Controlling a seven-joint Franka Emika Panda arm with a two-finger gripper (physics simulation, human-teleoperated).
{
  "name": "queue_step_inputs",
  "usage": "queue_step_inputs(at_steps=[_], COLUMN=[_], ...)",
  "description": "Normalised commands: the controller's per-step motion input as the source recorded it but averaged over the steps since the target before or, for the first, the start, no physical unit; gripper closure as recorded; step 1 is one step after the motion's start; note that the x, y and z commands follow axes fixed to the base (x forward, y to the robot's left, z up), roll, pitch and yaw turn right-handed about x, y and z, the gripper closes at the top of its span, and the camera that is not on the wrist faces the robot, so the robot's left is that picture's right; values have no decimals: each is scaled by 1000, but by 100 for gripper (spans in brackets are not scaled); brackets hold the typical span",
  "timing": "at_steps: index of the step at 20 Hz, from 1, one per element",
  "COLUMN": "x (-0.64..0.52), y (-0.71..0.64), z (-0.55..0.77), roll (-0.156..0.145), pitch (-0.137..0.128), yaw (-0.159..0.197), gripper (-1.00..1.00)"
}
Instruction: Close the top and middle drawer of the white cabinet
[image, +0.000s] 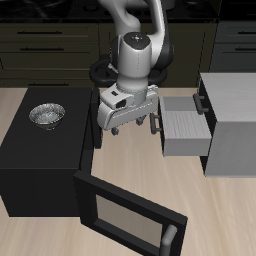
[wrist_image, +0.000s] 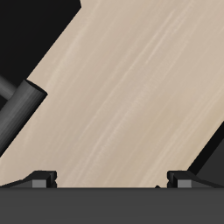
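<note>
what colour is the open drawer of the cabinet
Light grey, matching the cabinet; the open drawer shows best in the exterior view.

Bare table (image: 120, 150) lies between the black box (image: 40, 150) and the pulled-out drawer (image: 185, 128) of the white cabinet (image: 235, 125). The open microwave door (image: 130, 215) blocks the front edge. The arm (image: 135, 65) occupies the gap.

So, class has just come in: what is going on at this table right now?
A Franka arm is working near a white cabinet whose drawers it should shut. At least one drawer stands pulled out toward the arm; which drawers these are is hard to tell. The claw hangs beside the open drawer front, holding nothing, and its wrist view shows mostly bare table. A black microwave with a small metal bowl on top and an open door sits nearby, untouched.
</note>
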Motion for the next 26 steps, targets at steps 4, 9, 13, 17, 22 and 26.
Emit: queue_step_inputs(at_steps=[4, 9, 13, 17, 22, 26], x=[27, 56, -27, -39, -20, 56], y=[200, 222, 359, 326, 293, 293], z=[-130, -78, -2, 4, -52, -56], roll=[37, 41, 64, 54, 47, 40], pitch=[8, 5, -6, -10, 8, 8], yaw=[-4, 5, 7, 21, -13, -17], gripper=[-100, -100, -100, -100, -100, -100])
